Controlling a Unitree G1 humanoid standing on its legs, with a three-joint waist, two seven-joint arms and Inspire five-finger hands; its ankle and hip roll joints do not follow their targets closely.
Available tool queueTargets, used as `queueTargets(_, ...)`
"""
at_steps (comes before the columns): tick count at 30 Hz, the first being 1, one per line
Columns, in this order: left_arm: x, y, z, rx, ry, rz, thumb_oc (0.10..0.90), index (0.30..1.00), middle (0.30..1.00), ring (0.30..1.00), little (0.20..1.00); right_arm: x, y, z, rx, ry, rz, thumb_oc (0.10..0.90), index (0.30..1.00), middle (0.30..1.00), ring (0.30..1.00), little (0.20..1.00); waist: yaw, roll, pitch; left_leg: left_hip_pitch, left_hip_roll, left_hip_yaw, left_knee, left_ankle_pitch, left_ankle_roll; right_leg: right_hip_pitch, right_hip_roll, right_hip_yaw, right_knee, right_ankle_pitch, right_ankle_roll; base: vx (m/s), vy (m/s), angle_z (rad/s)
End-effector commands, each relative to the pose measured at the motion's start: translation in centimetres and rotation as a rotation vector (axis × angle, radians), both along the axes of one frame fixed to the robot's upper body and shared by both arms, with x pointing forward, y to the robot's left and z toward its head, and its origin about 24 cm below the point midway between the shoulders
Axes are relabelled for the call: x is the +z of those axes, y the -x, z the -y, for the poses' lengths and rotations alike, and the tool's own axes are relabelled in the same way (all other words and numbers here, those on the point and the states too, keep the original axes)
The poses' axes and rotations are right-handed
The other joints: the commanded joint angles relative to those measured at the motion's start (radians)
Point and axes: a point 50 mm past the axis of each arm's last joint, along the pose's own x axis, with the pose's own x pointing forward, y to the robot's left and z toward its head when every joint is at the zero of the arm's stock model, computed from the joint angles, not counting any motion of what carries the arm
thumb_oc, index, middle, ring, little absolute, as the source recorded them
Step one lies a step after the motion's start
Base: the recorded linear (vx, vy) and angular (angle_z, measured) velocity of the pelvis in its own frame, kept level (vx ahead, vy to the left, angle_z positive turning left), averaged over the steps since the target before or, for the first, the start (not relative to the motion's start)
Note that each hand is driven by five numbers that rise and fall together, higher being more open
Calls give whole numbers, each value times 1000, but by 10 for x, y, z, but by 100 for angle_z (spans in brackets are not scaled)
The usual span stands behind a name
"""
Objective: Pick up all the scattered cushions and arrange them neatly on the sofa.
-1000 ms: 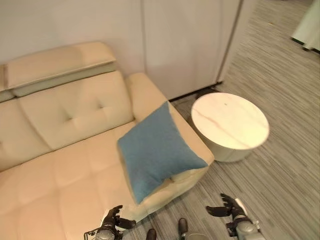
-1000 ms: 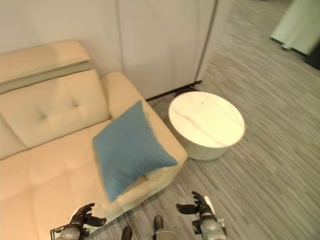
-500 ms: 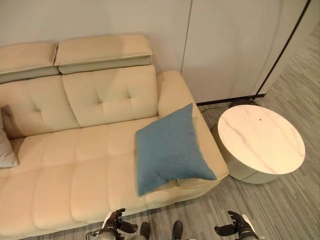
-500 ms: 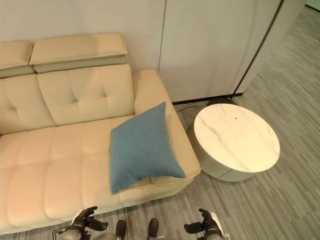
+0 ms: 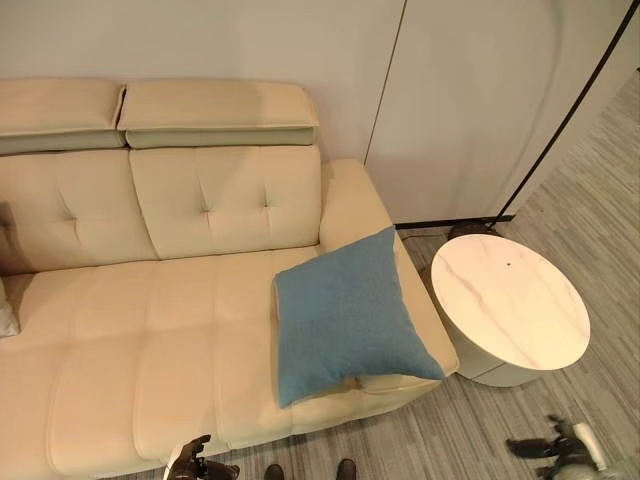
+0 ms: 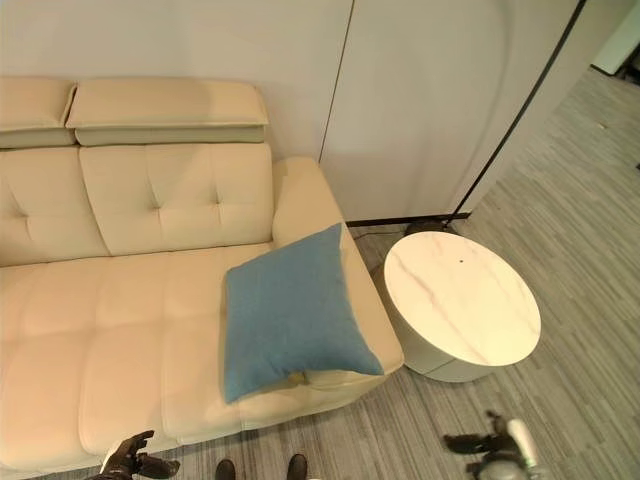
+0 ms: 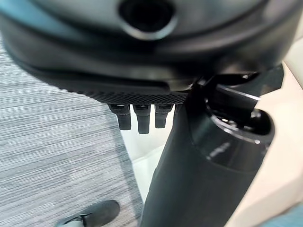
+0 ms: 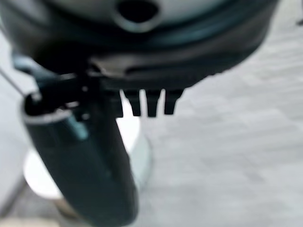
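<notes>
Left eye view shows the blue cushion (image 5: 345, 313) lying on the sofa (image 5: 140, 330), hanging a bit over the front edge by the armrest. The left hand (image 5: 192, 465) and right hand (image 5: 545, 448) are up in the air, both loose and holding nothing. The cushion could slip off if bumped.

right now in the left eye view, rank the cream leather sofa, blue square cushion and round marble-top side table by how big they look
1. cream leather sofa, by far the largest.
2. blue square cushion and round marble-top side table: they look alike in spread, so no ranking between them.
</notes>
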Motion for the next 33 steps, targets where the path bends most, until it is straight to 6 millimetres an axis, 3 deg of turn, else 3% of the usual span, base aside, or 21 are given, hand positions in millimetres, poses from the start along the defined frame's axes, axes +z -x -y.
queueTargets(1, 6, -17, 11, 53, 50, 126, 800, 900, 900, 900, 900, 66, -59, 3, 52, 91, 377, 800, 900, 900, 900, 900, 14, -22, -24, -8, 0, -30, 16, -100, -37, 41, -10, 11, 16, -83, 76, 49, 50, 0)
queueTargets(4, 6, -16, 10, 59, 56, 125, 800, 900, 900, 900, 900, 75, -66, 1, 26, 55, 482, 800, 900, 900, 900, 900, 19, -18, -24, -3, -3, -31, 11, -100, -38, 44, -11, 10, 13, -83, 78, 41, 35, -4)
queueTargets(8, 8, -21, 16, 46, 81, 157, 800, 900, 900, 900, 900, 98, -94, -22, 38, -66, 743, 800, 900, 900, 900, 900, 34, -4, -23, 0, -5, -37, -1, -100, -41, 42, -14, 5, 6, -85, 80, 32, 22, 2)
queueTargets(13, 10, -24, 21, 28, 99, 174, 800, 900, 900, 900, 900, 103, -112, -42, 61, -169, 852, 800, 900, 900, 900, 900, 47, 4, -19, -1, -7, -42, -9, -96, -44, 41, -15, -3, -3, -84, 79, 11, 5, 2)
queueTargets(16, 10, -27, 25, 25, 114, 181, 800, 900, 900, 900, 900, 100, -129, -68, 67, -314, 933, 800, 900, 900, 900, 900, 64, 13, -9, -6, -8, -49, -16, -90, -45, 39, -16, -10, -12, -80, 79, 29, 16, 2)
queueTargets(27, 15, -36, 27, 76, 147, 244, 800, 900, 900, 900, 900, 82, -151, -119, 195, -489, 860, 800, 900, 900, 900, 900, 93, 16, 32, -55, -6, -63, -6, -77, -48, 3, -12, -15, -27, -66, 76, -1, 4, 7)
queueTargets(33, 27, -60, 32, 68, 161, 335, 800, 900, 900, 900, 900, 74, -157, -155, 320, -559, 808, 800, 900, 900, 900, 900, 95, 8, 54, -86, -1, -67, -6, -67, -50, -30, -8, -12, -31, -60, 74, 0, 0, 0)
